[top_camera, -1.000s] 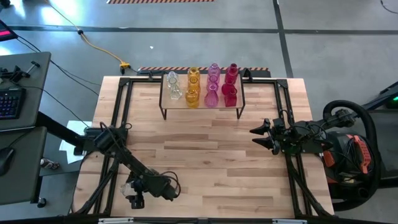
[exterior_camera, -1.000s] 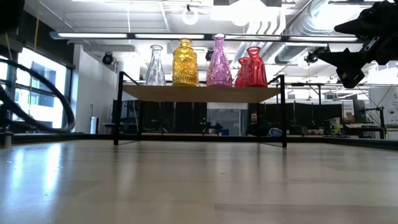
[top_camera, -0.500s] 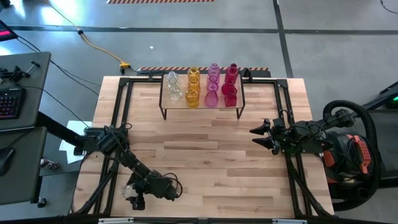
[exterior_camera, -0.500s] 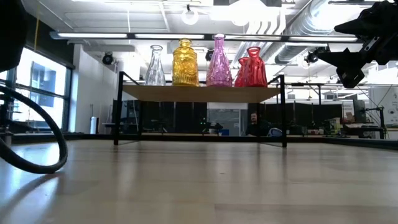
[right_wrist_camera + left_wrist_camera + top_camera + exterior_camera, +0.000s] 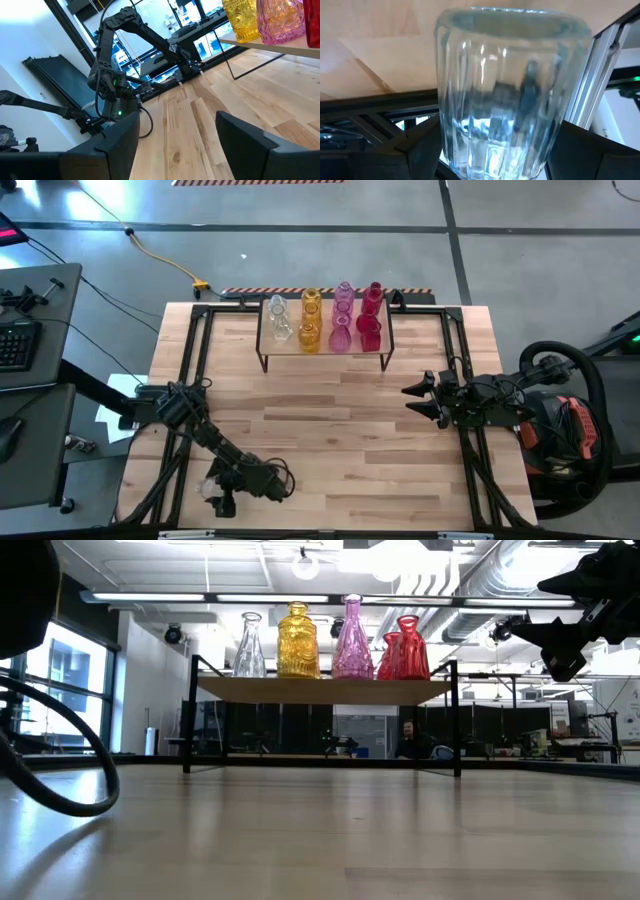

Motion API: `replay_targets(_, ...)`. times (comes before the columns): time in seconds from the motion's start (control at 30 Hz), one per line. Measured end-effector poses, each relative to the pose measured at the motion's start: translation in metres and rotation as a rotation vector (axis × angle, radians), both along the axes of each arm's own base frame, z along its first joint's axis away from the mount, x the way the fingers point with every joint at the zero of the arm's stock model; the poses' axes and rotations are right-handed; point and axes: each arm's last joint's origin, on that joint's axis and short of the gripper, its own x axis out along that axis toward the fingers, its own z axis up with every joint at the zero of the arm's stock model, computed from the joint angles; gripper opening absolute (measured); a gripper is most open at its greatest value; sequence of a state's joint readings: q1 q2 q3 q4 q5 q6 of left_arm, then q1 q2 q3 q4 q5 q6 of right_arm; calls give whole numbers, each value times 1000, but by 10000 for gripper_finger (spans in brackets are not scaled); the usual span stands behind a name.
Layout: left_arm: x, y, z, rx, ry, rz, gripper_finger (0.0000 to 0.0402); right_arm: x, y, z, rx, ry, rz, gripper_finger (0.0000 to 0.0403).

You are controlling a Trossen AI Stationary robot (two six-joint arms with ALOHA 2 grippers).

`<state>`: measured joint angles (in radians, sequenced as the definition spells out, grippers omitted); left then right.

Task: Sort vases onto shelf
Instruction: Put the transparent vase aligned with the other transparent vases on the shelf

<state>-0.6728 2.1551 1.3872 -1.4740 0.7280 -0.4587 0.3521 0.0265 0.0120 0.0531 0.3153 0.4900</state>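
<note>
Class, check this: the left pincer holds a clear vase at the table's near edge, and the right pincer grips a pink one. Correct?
One slip: the right pincer is open and empty, hovering over the table, as the high view shows. The left pincer does hold the clear vase at the near edge.

Grey concrete floor [image 5: 320, 240], yellow cable [image 5: 160, 255].

Shelf [image 5: 323, 348]: two clear vases [image 5: 279, 319], two amber [image 5: 310, 320], two pink [image 5: 342, 315], two red [image 5: 371, 315]; one clear vase [image 5: 507, 95] between the left gripper's [image 5: 217, 502] fingers
</note>
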Motion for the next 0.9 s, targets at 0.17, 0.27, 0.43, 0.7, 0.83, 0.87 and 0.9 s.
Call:
replay_targets(0.17, 1, 0, -1, 5, -8, 4, 302, 0, 0, 0, 0, 0, 0, 245)
replay_targets(0.27, 0, 1, 0, 12, 6, 8, 303, 0, 0, 0, 0, 0, 0, 245)
replay_targets(0.43, -1, 5, 4, 36, 60, 26, 303, 0, 0, 0, 0, 0, 0, 245)
replay_targets(0.7, -2, 6, 5, 46, 78, 31, 303, 0, 0, 0, 0, 0, 0, 245)
replay_targets(0.83, -1, 7, 5, 46, 78, 35, 303, 0, 0, 0, 0, 0, 0, 245)
replay_targets(0.87, -1, 8, 5, 47, 80, 38, 303, 0, 0, 0, 0, 0, 0, 245)
replay_targets(0.9, 0, 8, 6, 48, 83, 42, 303, 0, 0, 0, 0, 0, 0, 245)
